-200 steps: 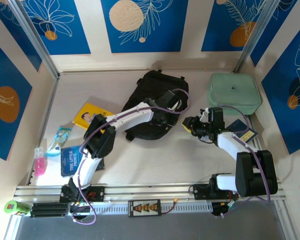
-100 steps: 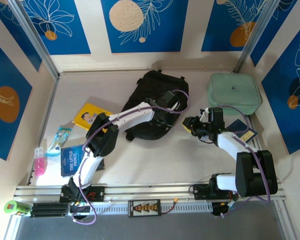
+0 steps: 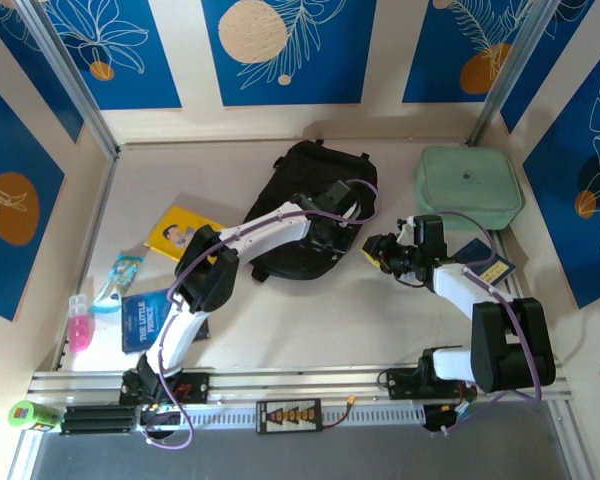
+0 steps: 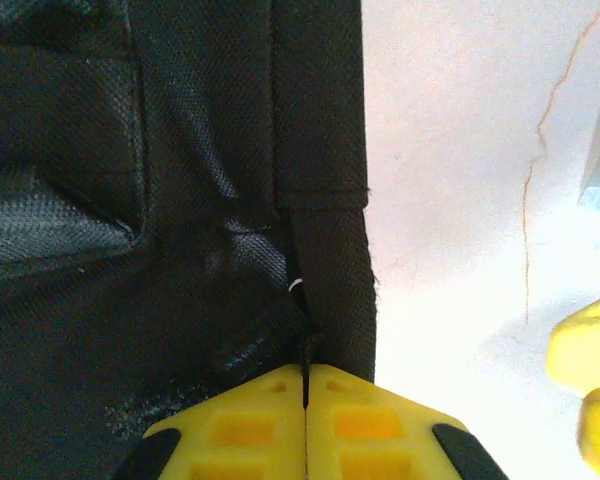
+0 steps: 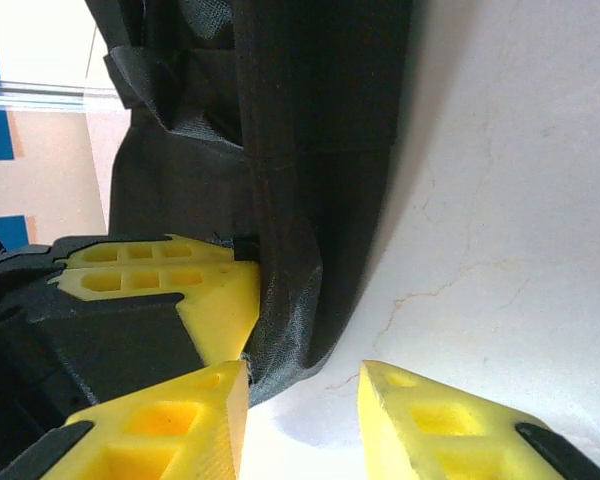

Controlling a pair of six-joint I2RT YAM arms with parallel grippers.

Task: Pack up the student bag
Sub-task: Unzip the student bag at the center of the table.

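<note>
Because the student bag (image 3: 315, 190) is soft black fabric that sags and folds under a pull, it probably handles as light but floppy, so a stitched edge, a zip tab or the top loop (image 3: 317, 143) looks a surer hold than a loose panel. It lies flat at the far middle of the table (image 3: 310, 320), left of the mint-green case (image 3: 468, 188), its long axis running near-left to far, loop end toward the back wall. The left gripper (image 4: 305, 375) has its jaws pressed together on a fabric tab (image 4: 265, 340) at the bag's right edge. The right gripper (image 5: 305, 400) stands partly parted and empty, just beside that edge.
</note>
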